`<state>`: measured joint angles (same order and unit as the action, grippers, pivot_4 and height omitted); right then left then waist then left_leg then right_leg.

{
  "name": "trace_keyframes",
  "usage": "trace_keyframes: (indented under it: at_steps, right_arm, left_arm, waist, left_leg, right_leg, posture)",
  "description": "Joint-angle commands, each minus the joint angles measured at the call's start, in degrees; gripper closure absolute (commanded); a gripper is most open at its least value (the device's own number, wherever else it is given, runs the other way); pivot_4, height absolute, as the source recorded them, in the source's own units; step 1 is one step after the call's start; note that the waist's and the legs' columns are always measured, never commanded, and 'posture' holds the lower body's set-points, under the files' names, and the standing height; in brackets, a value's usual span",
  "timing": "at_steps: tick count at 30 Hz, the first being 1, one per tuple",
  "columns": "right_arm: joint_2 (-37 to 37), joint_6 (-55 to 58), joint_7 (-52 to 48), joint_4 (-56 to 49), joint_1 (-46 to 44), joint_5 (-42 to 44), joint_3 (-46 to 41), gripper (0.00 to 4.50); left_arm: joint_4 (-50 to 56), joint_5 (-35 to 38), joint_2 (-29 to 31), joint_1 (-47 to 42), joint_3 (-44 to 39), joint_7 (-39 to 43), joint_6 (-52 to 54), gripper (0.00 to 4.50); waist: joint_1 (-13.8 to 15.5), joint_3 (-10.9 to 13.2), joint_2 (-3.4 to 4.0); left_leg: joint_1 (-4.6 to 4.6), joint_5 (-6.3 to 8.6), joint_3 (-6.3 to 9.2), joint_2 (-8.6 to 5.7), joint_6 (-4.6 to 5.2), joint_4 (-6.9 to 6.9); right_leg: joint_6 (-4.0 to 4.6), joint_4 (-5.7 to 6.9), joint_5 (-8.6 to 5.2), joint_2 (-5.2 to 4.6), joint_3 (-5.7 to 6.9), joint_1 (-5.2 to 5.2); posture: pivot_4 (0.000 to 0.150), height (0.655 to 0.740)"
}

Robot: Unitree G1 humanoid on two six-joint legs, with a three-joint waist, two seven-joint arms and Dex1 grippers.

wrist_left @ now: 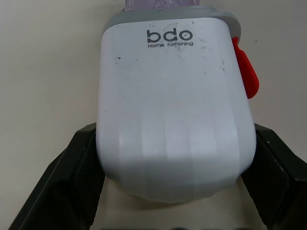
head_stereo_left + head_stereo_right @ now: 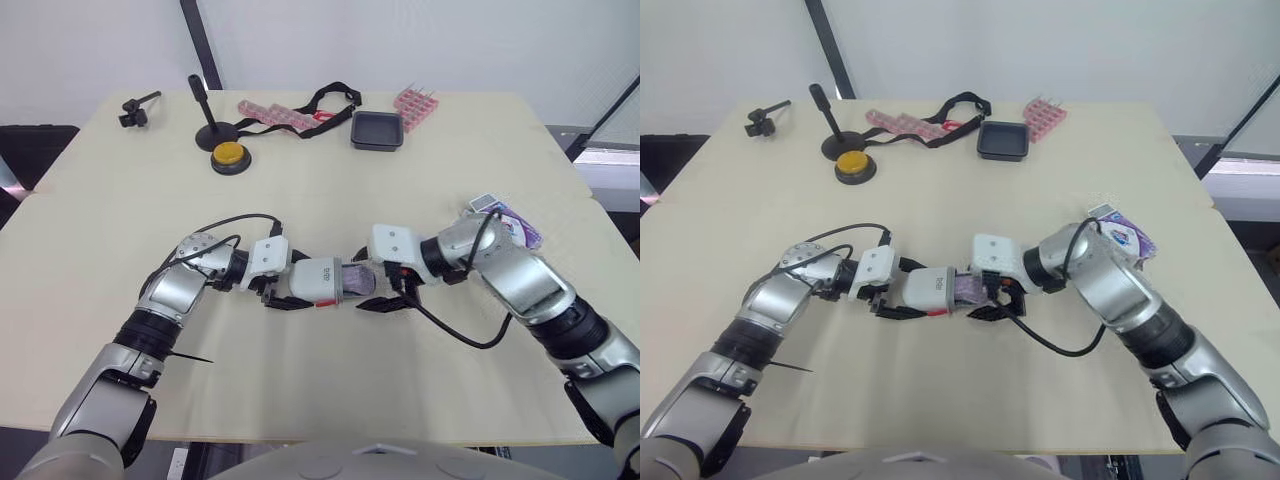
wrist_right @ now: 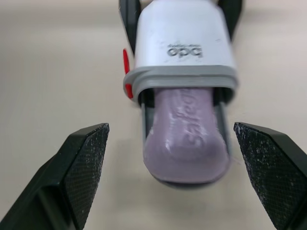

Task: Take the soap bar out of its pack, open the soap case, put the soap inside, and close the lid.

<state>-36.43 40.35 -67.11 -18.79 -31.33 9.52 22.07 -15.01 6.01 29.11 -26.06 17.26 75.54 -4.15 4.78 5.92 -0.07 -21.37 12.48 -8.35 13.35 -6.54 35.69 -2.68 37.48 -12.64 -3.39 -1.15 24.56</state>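
Head view: both forearms are bent inward, low over the worktop, and meet over its middle. The left gripper has its jaws pinching the white soap case. The purple soap bar pokes out toward the right gripper. Left wrist view: black fingers press both flanks of the case, red latch on one side. Right wrist view: jaws spread wide, flanking the half-inserted soap bar and clear of it.
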Motion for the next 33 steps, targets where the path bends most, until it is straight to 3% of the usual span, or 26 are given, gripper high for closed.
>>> trace_keyframes:
  at_steps: [1, 3, 17, 33]
  right_arm:
    - [-1.0, 2.5, 2.1, -1.6, 1.0, 3.8, -6.5, 0.02]
    - [-1.7, 2.8, 2.9, -0.8, 1.8, 4.5, -8.1, 0.02]
    - [-5.2, -11.1, 3.4, 5.5, 6.8, -3.1, -1.2, 4.46]
    - [0.8, -12.6, 2.7, 6.7, 1.3, -5.4, 3.5, 4.46]
  left_arm:
    - [0.5, 0.4, 0.4, -0.9, -0.3, 0.4, -1.1, 1.05]
    - [0.4, 0.4, 0.4, -0.9, -0.3, 0.5, -1.2, 1.05]
    - [0.5, 0.5, 0.8, -0.9, -0.5, 0.6, -1.3, 1.05]
    - [0.4, 0.3, 0.9, -0.9, -0.4, -0.1, -1.3, 1.05]
  waist:
    - [0.0, 0.0, 0.00]
    - [-0.1, 0.0, 0.00]
    - [-0.3, 0.0, 0.00]
    - [-0.3, 0.0, 0.01]
  left_leg:
    - [0.00, 0.00, 0.00, 0.00, 0.00, 0.00]
    - [0.00, 0.00, 0.00, 0.01, 0.00, 0.00]
    - [-0.02, 0.00, -0.02, 0.02, 0.01, -0.01]
    - [0.00, 0.01, -0.01, 0.01, 0.03, 0.00]
  right_leg:
    - [0.00, 0.01, 0.00, 0.00, -0.01, 0.00]
    - [0.01, 0.01, 0.00, 0.01, -0.01, 0.00]
    - [0.04, 0.00, -0.03, -0.01, -0.03, 0.00]
    - [0.05, 0.02, -0.03, 0.00, -0.01, 0.00]
  posture:
    - [0.150, 0.7291]
    - [0.150, 0.7291]
    - [0.150, 0.7291]
    - [0.150, 0.7291]
